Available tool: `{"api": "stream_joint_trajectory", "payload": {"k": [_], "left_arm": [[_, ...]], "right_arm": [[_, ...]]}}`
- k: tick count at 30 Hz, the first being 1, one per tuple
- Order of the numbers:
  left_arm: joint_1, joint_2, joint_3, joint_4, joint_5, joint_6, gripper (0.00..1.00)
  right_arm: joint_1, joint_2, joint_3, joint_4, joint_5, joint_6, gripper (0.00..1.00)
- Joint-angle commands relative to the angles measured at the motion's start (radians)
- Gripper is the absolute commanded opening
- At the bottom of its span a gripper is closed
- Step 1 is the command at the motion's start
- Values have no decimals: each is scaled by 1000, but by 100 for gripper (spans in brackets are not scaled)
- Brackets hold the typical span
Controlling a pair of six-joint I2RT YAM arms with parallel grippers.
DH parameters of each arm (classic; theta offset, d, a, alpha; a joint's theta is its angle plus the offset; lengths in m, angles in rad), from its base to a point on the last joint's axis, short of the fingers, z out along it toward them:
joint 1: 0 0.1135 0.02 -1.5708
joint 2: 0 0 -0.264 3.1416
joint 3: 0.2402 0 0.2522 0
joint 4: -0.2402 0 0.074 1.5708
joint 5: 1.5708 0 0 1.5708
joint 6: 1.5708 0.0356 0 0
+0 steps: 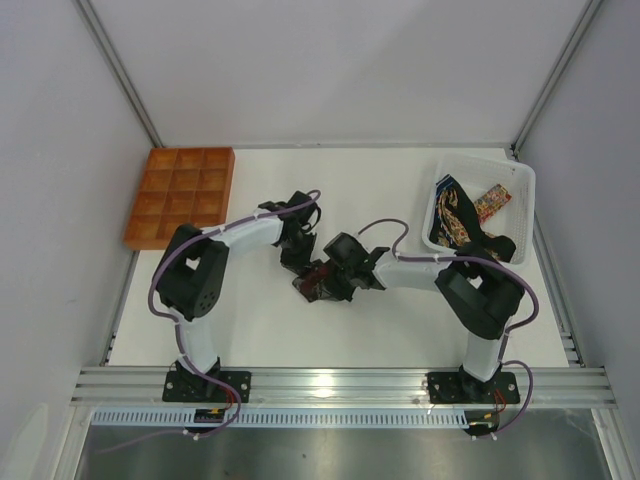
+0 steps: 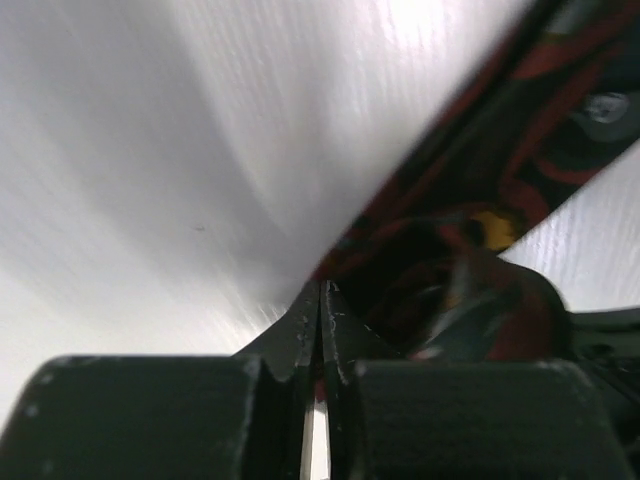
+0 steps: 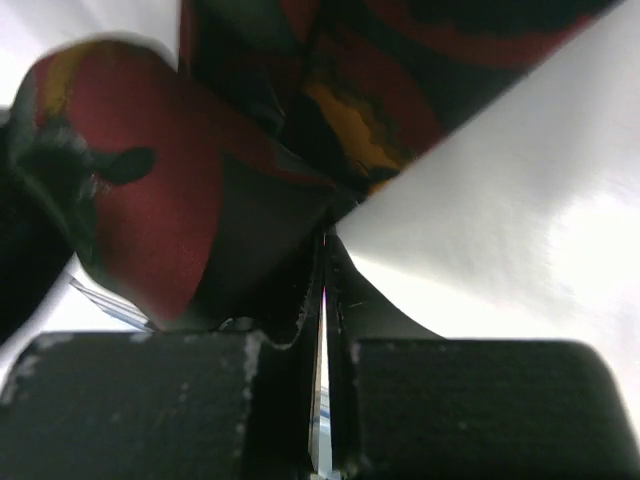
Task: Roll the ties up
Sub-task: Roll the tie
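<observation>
1. One maroon tie [image 1: 315, 283] with a red and gold print lies mid-tabletop [image 1: 330, 180], bunched into a loose roll between both arms. More ties [image 1: 455, 215] sit in the white basket [image 1: 525, 180] at right.
2. Left jaws are together at the roll's edge. Right jaws are together too, tips against the fabric. We cannot tell if either pinches cloth.
3. We judge it light, limp and slippery, so the roll will likely spring loose.
4. Best hold, we think: pinch the outer layer, flat across the width.
</observation>
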Motion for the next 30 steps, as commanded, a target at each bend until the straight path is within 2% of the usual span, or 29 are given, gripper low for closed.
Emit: {"api": "stream_joint_trajectory", "payload": {"k": [1, 6, 12, 14, 17, 22, 23, 25, 30], "left_arm": [[-13, -75, -8, 12, 64, 11, 6], [-11, -83, 17, -45, -20, 24, 7], [10, -47, 84, -125, -162, 16, 25], [19, -44, 91, -125, -167, 16, 27], [32, -44, 84, -105, -147, 16, 25], [50, -40, 48, -71, -77, 4, 16], [50, -37, 45, -65, -61, 7, 14], [47, -29, 26, -38, 13, 11, 2], [9, -44, -14, -5, 83, -24, 0]], "right_arm": [[4, 28, 81, 2, 28, -2, 0], [-8, -42, 25, -28, 37, -44, 0], [-6, -121, -72, -44, 40, -78, 0], [-5, -124, -86, -42, 33, -92, 0], [-6, -113, -89, -8, -4, -123, 0], [-3, -83, -51, -8, -6, -152, 0], [-5, -74, -38, -14, -1, -163, 0], [-3, -49, 3, -8, -1, -164, 0], [3, 52, 149, -11, -35, -124, 0]]}}
